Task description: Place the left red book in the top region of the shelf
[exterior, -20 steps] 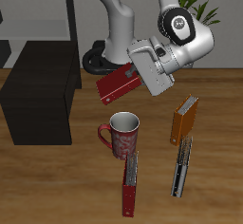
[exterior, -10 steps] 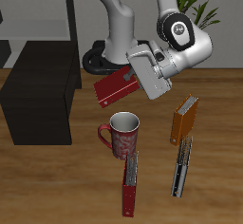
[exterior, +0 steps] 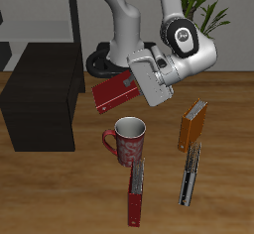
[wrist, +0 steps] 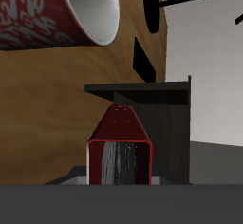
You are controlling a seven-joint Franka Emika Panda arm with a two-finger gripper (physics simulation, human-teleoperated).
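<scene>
Fingers (exterior: 136, 80) clamp left red book (exterior: 113, 93) aloft

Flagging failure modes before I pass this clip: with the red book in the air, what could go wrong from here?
1. The gripper holds the left red book by one end, tilted; it could swing or slip in transit.
2. The book is lower than the shelf top and short of it; its leading corner could hit the side wall unless raised first.
3. The red mug stands just below; a dropped book could hit it.
</scene>
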